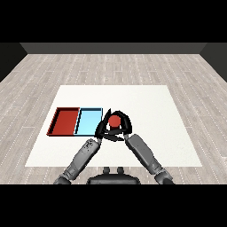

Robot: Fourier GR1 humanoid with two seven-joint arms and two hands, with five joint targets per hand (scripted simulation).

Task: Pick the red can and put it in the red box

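The red can [115,120] stands upright near the table's middle, just right of the light blue tray [88,122]. My right hand [127,125] reaches in from the lower right and is shut on the can, with black fingers arching over its far side and its thumb below it. My left hand [100,130] lies close against the can's left side, its fingers fairly straight and holding nothing. The red tray [65,120] lies left of the blue one and has nothing in it. The can's lower part is hidden by the hands.
The two trays sit side by side on the left half of the white table [150,111]. The table ends at its front edge just below my forearms. A grey wooden floor surrounds it.
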